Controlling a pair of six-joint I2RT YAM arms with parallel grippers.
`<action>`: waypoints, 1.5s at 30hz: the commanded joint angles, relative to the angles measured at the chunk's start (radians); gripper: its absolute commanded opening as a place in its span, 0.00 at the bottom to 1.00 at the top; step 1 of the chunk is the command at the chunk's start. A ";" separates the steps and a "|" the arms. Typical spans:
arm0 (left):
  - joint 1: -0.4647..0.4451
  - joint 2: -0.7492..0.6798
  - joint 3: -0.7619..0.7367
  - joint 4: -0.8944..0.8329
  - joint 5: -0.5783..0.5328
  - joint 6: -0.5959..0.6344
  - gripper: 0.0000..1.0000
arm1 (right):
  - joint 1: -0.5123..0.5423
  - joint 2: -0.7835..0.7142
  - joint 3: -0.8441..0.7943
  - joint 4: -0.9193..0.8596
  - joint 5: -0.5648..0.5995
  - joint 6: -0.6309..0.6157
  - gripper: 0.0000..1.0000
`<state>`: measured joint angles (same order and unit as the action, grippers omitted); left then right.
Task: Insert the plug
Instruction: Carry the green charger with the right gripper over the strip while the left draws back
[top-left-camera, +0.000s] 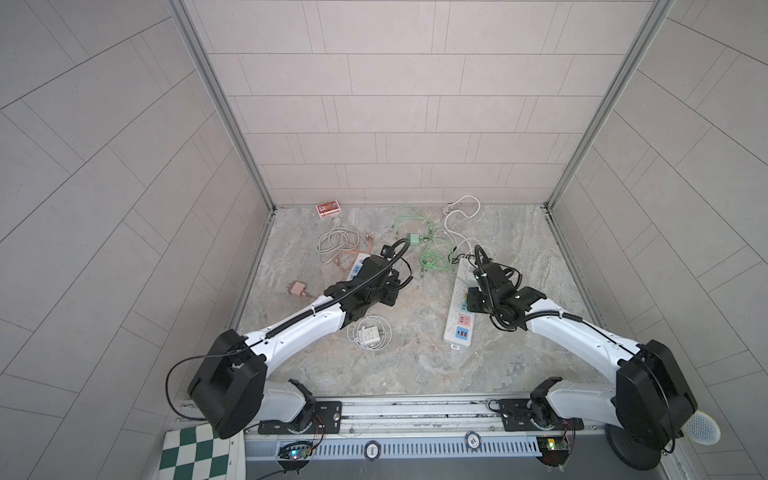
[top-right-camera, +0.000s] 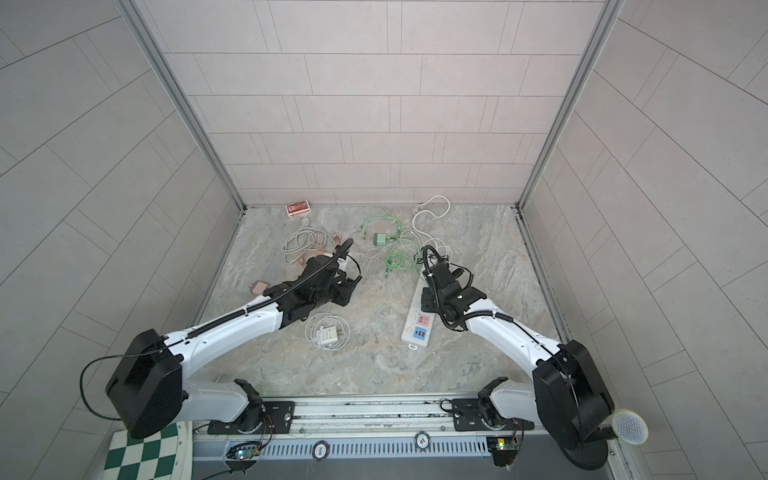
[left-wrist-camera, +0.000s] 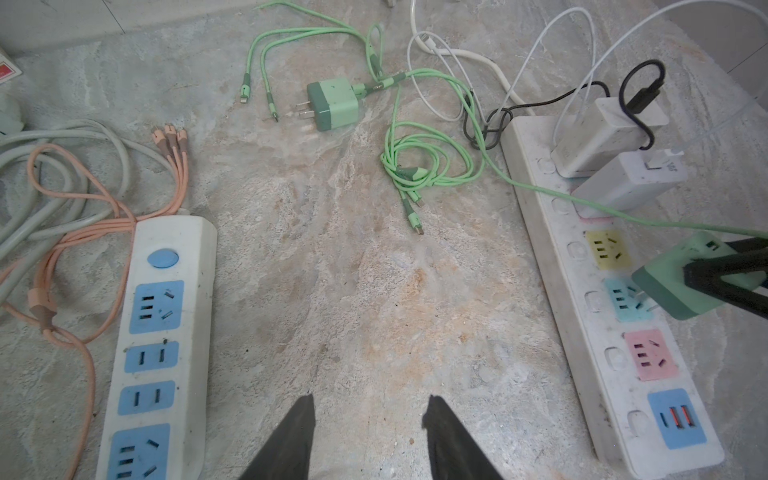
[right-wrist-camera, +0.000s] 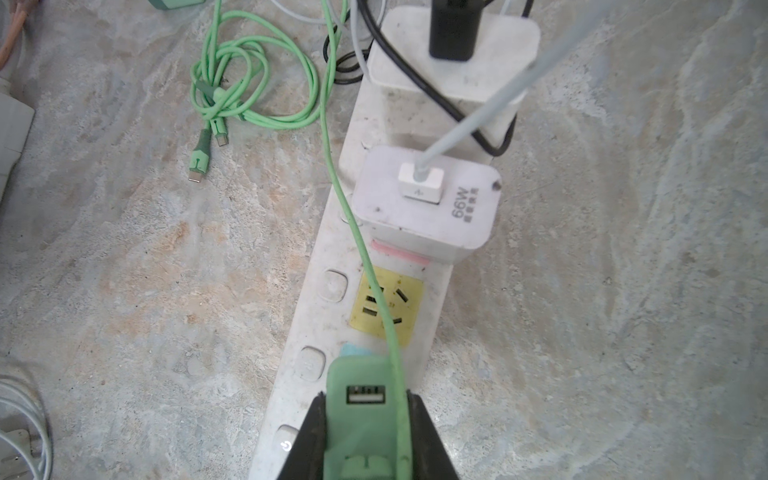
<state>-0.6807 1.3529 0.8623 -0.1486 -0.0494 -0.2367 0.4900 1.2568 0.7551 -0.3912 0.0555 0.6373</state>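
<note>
Aluminium base rail (top-left-camera: 415, 415) edges the grey marbled bench (top-left-camera: 415, 365). Left pincer (left-wrist-camera: 370, 405) gapes empty; right pincer (right-wrist-camera: 368, 409) clamps the green square plug (right-wrist-camera: 361, 374) over the teal socket (left-wrist-camera: 617, 301) of the long white power strip (right-wrist-camera: 309, 299). Pale tiled walls (top-left-camera: 395, 104) enclose everything.

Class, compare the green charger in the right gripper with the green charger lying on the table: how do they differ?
The held charger is clamped in the right gripper, prongs at the teal socket. The lying charger rests free on the table, on its side, prongs clear of any socket. Both are two-tone green wall chargers.
</note>
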 joint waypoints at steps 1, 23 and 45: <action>0.005 -0.038 -0.015 0.022 -0.007 -0.010 0.50 | 0.018 0.001 0.032 0.001 0.060 0.034 0.10; 0.006 -0.062 -0.051 0.057 0.008 -0.040 0.51 | 0.085 0.067 0.023 0.047 0.187 0.126 0.09; 0.006 -0.042 -0.060 0.081 0.054 -0.076 0.50 | 0.136 0.074 -0.018 0.029 0.233 0.231 0.08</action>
<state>-0.6800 1.3079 0.8112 -0.0830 -0.0013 -0.3035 0.6193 1.3170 0.7605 -0.3454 0.2600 0.8284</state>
